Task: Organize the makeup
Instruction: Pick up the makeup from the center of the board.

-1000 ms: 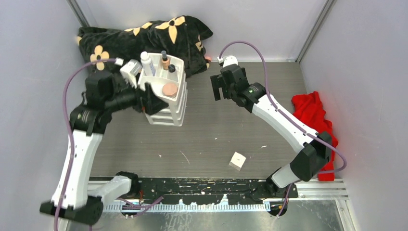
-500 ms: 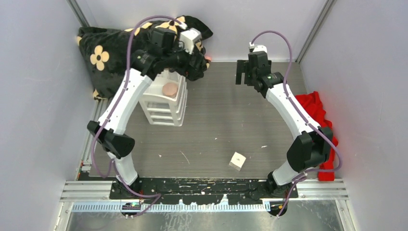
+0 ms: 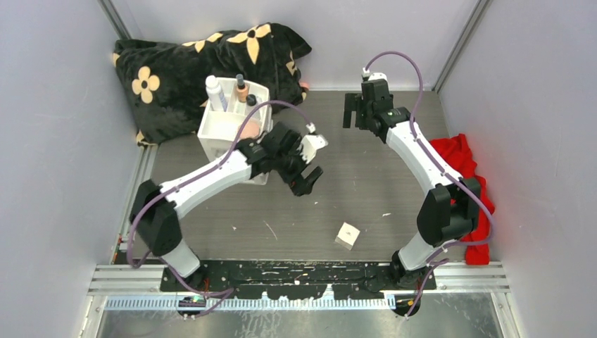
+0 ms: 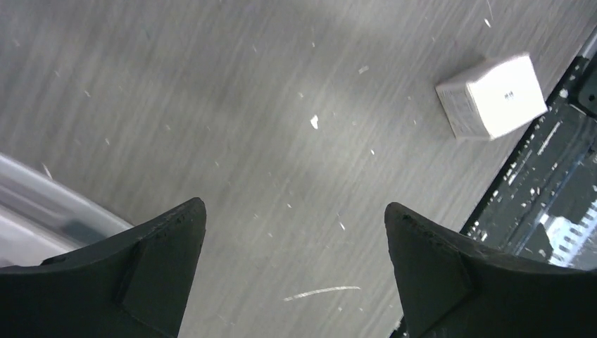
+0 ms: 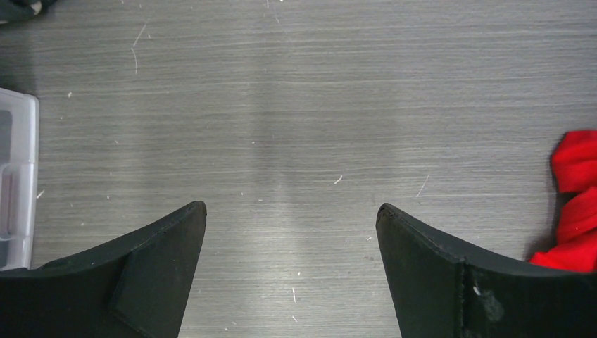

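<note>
Your left arm is bending sharply at its elbow near the left edge of the surface, with its white forearm lying across the front of the white drawer box and the wrist tipping down to the near right. The left tool is hanging over bare surface with its jaws standing wide apart and nothing between them – the wrist view is showing only grey woodgrain in the gap. The white cube is sitting alone on the surface, well apart from that tool, close to the near rail; in the left wrist view it is lying beyond the right-hand finger, off to the upper right.

Your right arm is folding up from its base and stretching along the right side toward the back wall, past the red cloth. The right tool is pointing down over the far part of the surface, jaws likewise spread and holding nothing; the red cloth is showing at the right edge of its view.

The rest of the makeup is standing in the top of the drawer box – the white bottle and the tan dark-capped bottle upright at the back, in front of the black flowered cushion.
</note>
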{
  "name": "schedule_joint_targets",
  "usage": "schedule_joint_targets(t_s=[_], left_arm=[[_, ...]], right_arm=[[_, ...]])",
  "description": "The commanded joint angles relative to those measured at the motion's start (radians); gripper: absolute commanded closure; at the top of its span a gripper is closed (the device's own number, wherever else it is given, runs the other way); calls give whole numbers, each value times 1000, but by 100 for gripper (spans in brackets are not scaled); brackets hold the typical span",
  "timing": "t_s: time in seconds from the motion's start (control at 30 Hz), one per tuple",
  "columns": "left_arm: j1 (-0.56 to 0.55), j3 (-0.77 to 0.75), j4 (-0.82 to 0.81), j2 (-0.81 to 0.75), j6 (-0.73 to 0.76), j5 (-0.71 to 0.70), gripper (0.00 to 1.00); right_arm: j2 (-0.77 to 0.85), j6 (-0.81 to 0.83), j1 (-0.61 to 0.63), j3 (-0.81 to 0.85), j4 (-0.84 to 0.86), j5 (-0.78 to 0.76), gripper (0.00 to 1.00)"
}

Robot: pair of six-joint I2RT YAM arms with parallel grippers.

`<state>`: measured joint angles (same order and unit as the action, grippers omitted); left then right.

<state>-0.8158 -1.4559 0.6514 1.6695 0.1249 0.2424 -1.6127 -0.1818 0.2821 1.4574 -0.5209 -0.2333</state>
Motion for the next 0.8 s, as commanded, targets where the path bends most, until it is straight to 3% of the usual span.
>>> schedule_joint_targets(t_s=[0.0, 0.27, 0.77], left_arm=[[-55, 159, -267, -192, -150, 5, 4], [-289, 207, -365, -102, -240, -153, 8], [-399, 140, -441, 120, -536, -396, 8]], right_arm=[[10, -10, -3, -8, 55, 7, 5], [-16, -10, -6, 6, 56, 7, 5], [11, -11, -13, -31, 65, 2, 5]])
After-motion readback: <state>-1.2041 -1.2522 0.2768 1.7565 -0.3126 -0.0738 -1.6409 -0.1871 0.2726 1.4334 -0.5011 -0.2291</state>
